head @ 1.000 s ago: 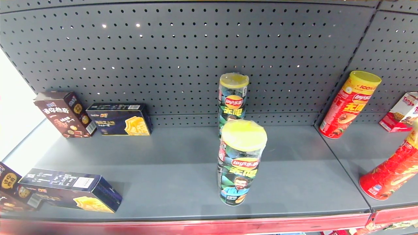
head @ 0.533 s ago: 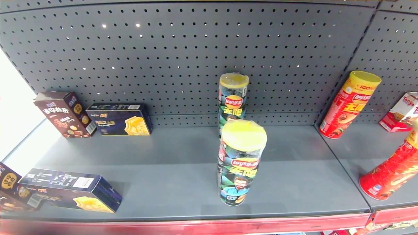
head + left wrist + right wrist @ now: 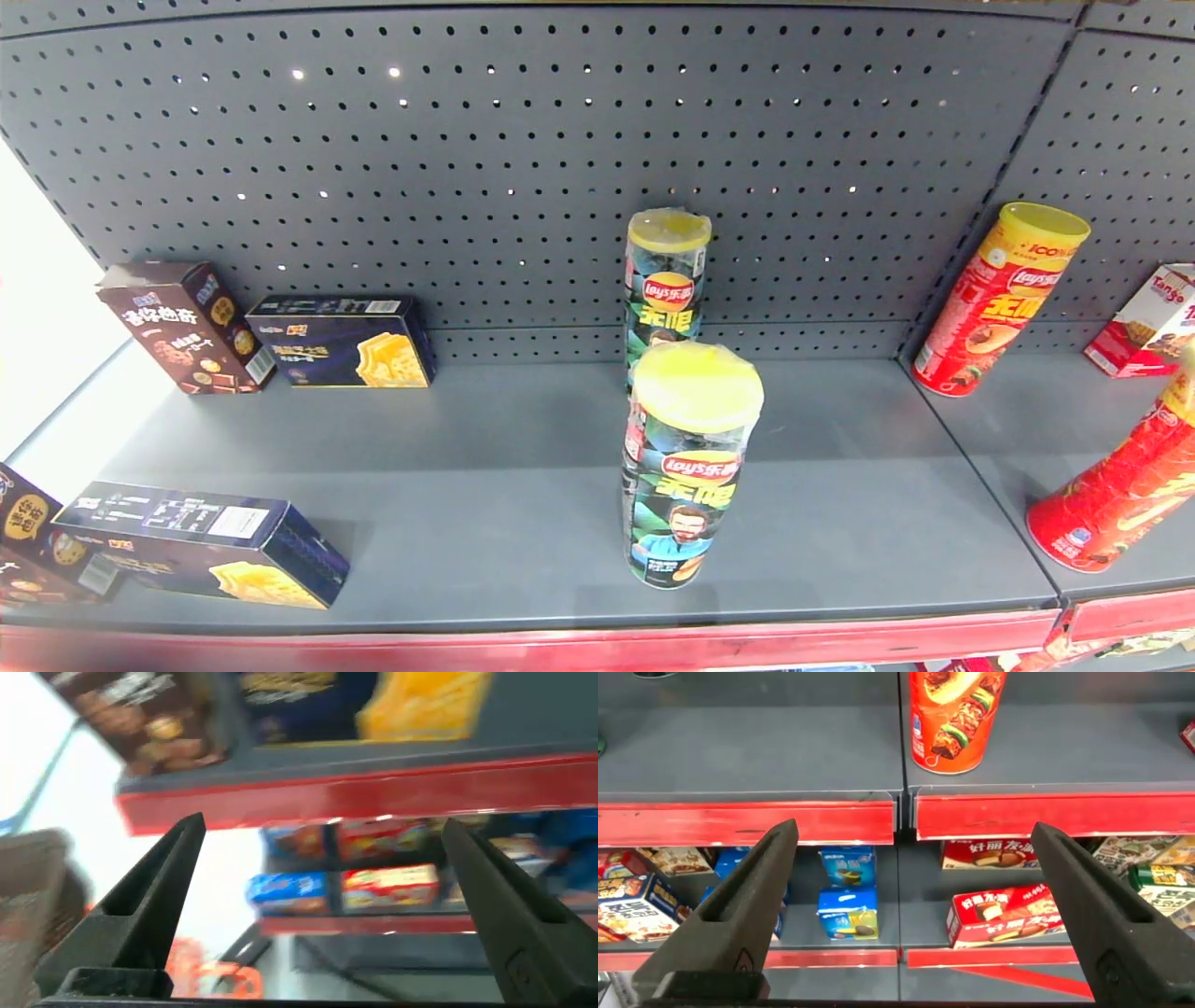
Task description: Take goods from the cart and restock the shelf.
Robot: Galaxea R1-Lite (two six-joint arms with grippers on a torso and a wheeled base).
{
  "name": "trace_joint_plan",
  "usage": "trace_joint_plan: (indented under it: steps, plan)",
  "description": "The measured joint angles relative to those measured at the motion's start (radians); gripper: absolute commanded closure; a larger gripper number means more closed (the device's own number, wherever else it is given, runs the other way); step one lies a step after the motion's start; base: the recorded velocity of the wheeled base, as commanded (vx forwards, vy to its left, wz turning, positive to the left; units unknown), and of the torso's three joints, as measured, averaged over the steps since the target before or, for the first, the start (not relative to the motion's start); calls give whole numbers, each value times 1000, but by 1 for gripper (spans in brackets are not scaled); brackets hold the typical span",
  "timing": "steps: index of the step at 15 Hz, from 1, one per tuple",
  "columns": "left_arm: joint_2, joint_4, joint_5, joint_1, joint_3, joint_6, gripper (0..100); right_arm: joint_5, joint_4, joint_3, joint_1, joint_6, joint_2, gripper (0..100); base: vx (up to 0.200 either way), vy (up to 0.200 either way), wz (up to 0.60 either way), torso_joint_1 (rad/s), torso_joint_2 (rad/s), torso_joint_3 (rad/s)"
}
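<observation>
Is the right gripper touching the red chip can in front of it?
Apart. The right wrist view shows the right gripper open, the red chip can standing on the shelf beyond its fingers, the red edge strip between them.

Left gripper (image 3: 324, 826): jaws spread wide apart. Right gripper (image 3: 915, 829): jaws likewise spread wide apart.

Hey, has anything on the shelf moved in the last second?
Nothing visibly changed. The front green can and the back green can stand where they were on the shelf.
</observation>
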Motion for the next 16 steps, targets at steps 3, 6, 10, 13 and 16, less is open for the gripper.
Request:
trace_joint_plan:
  steps: [3,6,10,13,16]
  plan:
    - [-48,-93,-41,-39,40,-23,0,0,0,0,0,0,0,0,0,0,0,0,0,0]
    - [-64,-77,214,-43,58,-77,0,0,0,0,0,0,0,0,0,0,0,0,0,0]
    - [-69,-77,147,-43,62,-91,0,0,0,0,0,0,0,0,0,0,0,0,0,0]
    - [-69,-73,86,-46,61,-70,0,0,0,0,0,0,0,0,0,0,0,0,0,0]
    - [-69,-74,152,-45,62,-70,0,0,0,0,0,0,0,0,0,0,0,0,0,0]
